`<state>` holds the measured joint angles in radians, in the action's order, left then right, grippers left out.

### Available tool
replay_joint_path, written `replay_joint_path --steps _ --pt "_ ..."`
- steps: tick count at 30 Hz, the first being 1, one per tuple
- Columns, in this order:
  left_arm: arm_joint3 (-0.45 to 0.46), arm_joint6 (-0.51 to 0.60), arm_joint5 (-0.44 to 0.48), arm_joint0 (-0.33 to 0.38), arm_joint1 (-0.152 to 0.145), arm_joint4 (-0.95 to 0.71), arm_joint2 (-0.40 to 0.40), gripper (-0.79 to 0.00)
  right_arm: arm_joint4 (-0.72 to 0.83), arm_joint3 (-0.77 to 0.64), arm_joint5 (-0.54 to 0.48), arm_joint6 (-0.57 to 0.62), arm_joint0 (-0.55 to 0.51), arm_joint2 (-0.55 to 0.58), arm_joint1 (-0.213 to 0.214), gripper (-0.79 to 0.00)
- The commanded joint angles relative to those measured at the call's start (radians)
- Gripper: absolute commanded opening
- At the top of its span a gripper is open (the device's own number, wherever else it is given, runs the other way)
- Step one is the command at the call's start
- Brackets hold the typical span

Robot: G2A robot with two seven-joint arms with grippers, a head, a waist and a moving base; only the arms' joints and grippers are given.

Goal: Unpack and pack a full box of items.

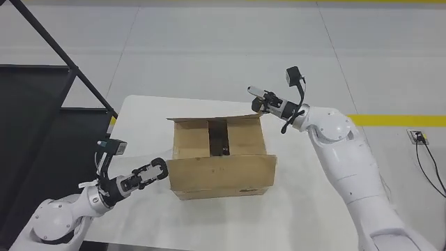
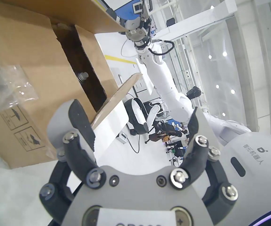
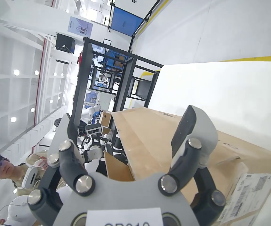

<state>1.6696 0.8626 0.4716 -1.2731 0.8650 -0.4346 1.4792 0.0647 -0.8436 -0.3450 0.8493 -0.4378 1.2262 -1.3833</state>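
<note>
Left gripper points forward, jaws spread, box corner just ahead. Right gripper is likewise spread, with the box beyond its fingertips.

Box contents hidden under flaps; small item in the gap too dim to identify; box cropped in left wrist view.

Box on the table; left gripper beside its near left corner, right gripper at its far right corner.

Only a narrow gap between the inner flaps of the box; table room either side.
</note>
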Motion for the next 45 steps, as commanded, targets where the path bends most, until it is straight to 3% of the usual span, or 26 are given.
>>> replay_joint_path --steps 1,10,17,23,30,38,45 --pt "0.001 -0.012 -0.017 0.007 0.002 0.0 -0.007 0.0 -0.019 -0.063 0.023 0.001 -0.033 0.006 0.007 0.0" --pt "0.03 -0.103 -0.09 0.041 0.013 0.137 -0.054 0.0 -0.078 -0.249 0.205 0.091 -0.106 0.025 0.036 0.0" --pt "0.063 -0.204 -0.151 0.046 0.024 0.305 -0.103 0.0 -0.143 -0.297 0.408 0.147 -0.076 -0.011 0.043 0.0" --pt "0.071 -0.239 -0.173 0.047 0.03 0.351 -0.122 0.0 -0.151 -0.297 0.502 0.195 -0.055 -0.044 0.044 0.0" --pt "0.075 -0.251 -0.181 0.046 0.035 0.374 -0.125 0.0 -0.113 -0.281 0.5 0.298 -0.064 -0.046 0.053 0.0" --pt "0.07 -0.262 -0.179 0.048 0.041 0.381 -0.122 0.0 -0.101 -0.272 0.454 0.327 -0.107 -0.016 0.074 0.0" --pt "0.058 -0.343 -0.132 -0.02 0.038 0.294 -0.008 0.0 -0.076 -0.243 0.412 0.345 -0.12 0.01 0.089 0.0"
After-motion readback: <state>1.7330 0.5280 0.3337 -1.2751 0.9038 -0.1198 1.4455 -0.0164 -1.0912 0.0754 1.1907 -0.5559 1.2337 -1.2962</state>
